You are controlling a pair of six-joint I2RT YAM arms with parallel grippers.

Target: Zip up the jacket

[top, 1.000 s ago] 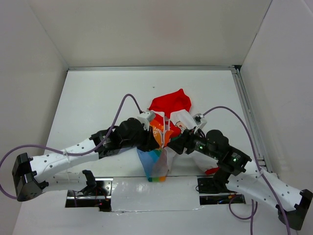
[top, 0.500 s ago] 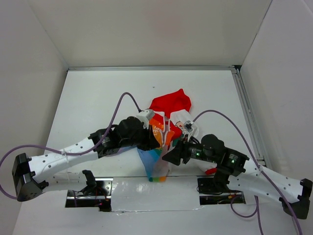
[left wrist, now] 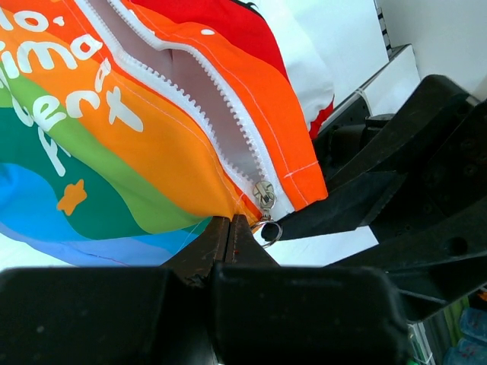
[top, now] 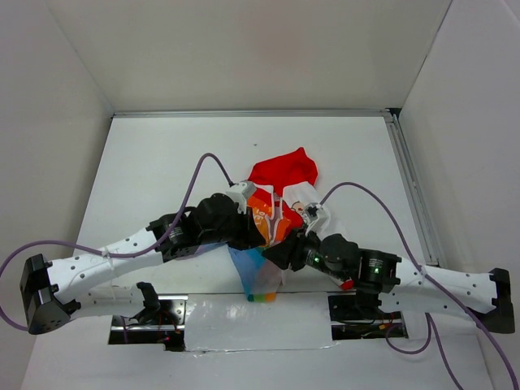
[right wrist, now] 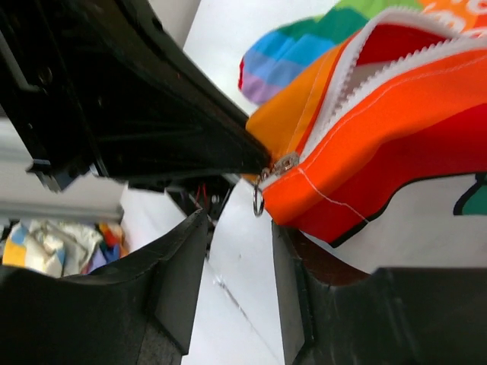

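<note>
The jacket [top: 270, 221] lies bunched on the table [top: 162, 154] between my arms, my left pincer [left wrist: 230, 228] clenched on its hem by the zipper, while my right pincer [right wrist: 237, 228] has swung in, narrowing but still unclosed, just under the pull ring [right wrist: 259, 201], so the zipping pull looks close.

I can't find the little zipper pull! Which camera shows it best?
Left wrist: the zipper pull is sharp and close. Right wrist shows it blurrier. From the top it's too tiny to spot.

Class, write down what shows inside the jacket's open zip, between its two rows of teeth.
Pale grey lining shows between the jacket's white teeth, down to the slider. Anything deeper is covered by fabric.
</note>
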